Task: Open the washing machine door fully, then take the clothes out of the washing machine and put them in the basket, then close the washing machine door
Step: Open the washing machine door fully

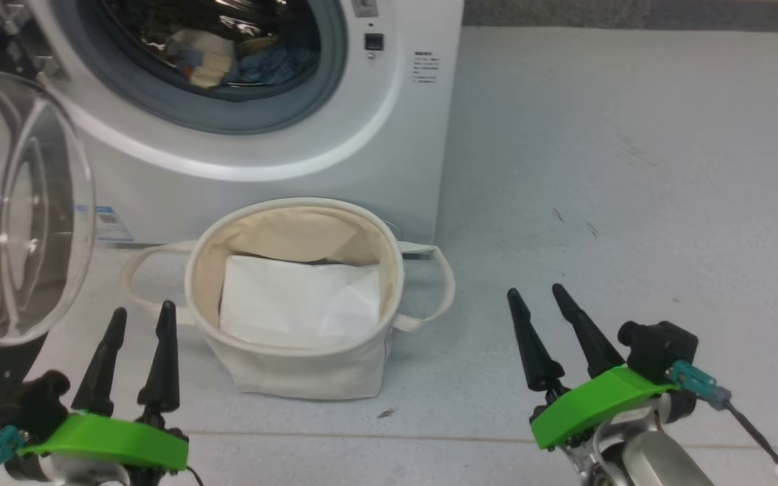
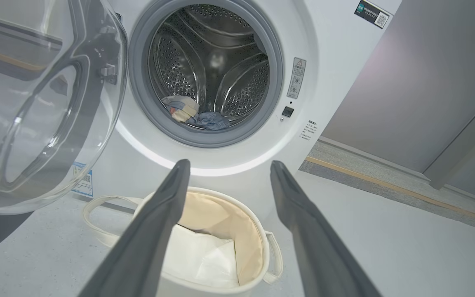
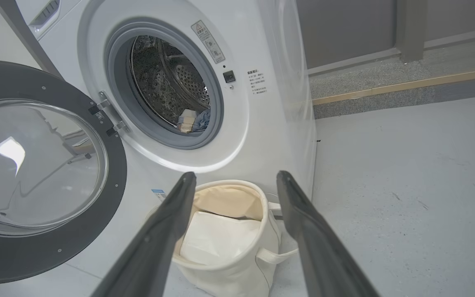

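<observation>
Chief hazard on any reach into the washing machine (image 1: 389, 135): scraping a long dark finger along the grey gasket (image 2: 138, 82) or the steel drum (image 2: 237, 86) instead of closing on fabric, given the clothes (image 2: 192, 115) lying low as a small heap at the drum's bottom, just behind the gasket's lower lip. Second hazard: pinching one piece alone and dragging the other halfway over that lip, to drop on the floor (image 1: 632, 169) short of the basket (image 1: 294, 364). Third: knocking the soft-sided basket, standing on the floor just before the machine's lower front edge, below the drum's mouth and between the two arms, or brushing the washing machine door (image 3: 43, 165), swung out wide on the left and hanging near the left gripper (image 1: 143, 307). Left gripper: fingers spread wide, holding nothing, low beside the basket's left side. Right gripper (image 1: 535, 290): likewise spread and empty, over bare floor well to the basket's right. The clothes: a crumpled bundle, a cream-and-white piece with a hint of orange at the left, blue fabric bunched against it at the right; prints too small to make out. Soft, loose and light by the look, likely to trail when lifted. Basket: round cream canvas, two looped handles, a flat white sheet (image 1: 294, 304) inside, no clothes moved across yet.
</observation>
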